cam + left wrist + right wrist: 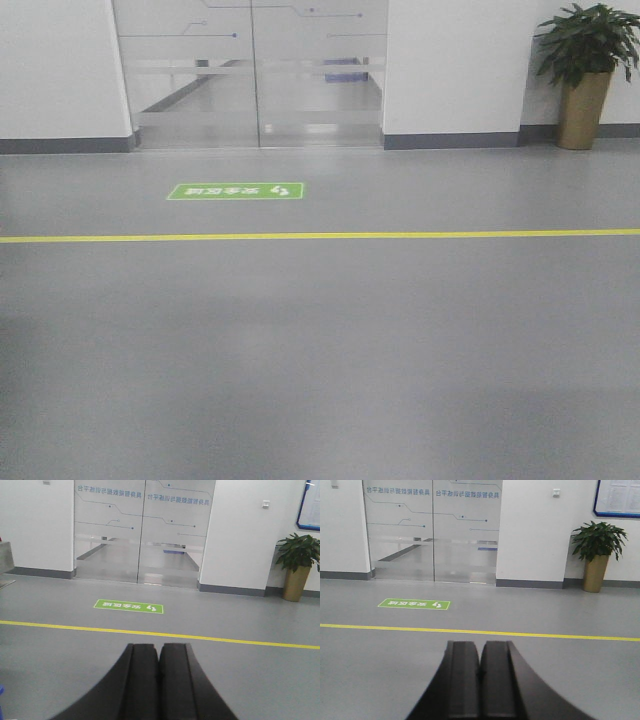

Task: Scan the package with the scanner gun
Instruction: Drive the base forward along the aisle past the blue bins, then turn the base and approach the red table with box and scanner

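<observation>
Left gripper (159, 651): two black fingers (142, 680) pressed flat together with only a seam between them, nothing held; it points out level over the grey floor.
Right gripper (480, 649): likewise closed, black fingers (465, 680) against each other, holding nothing, aimed across the floor.
Package and scanner gun: in none of the three views; where they are cannot be told.
Floor (320, 350): smooth grey with a faint sheen.
Yellow line (320, 236): thin stripe running across the floor from the left edge to the right, between the grippers and the doors.
Green sign (235, 191): flat rectangle on the floor with white characters and footprints, just beyond the yellow line, in front of the doors.
Glass doors (250, 75): a shut pair with a frosted band and thin circuit-like lines; the wrist views show blue characters along the top.
Potted plant (585, 60): green leaves in a tall golden-brown pot, against the white wall (450, 60), right of the doors.
Notice board (617, 497): blue-framed, on the wall above the plant.
</observation>
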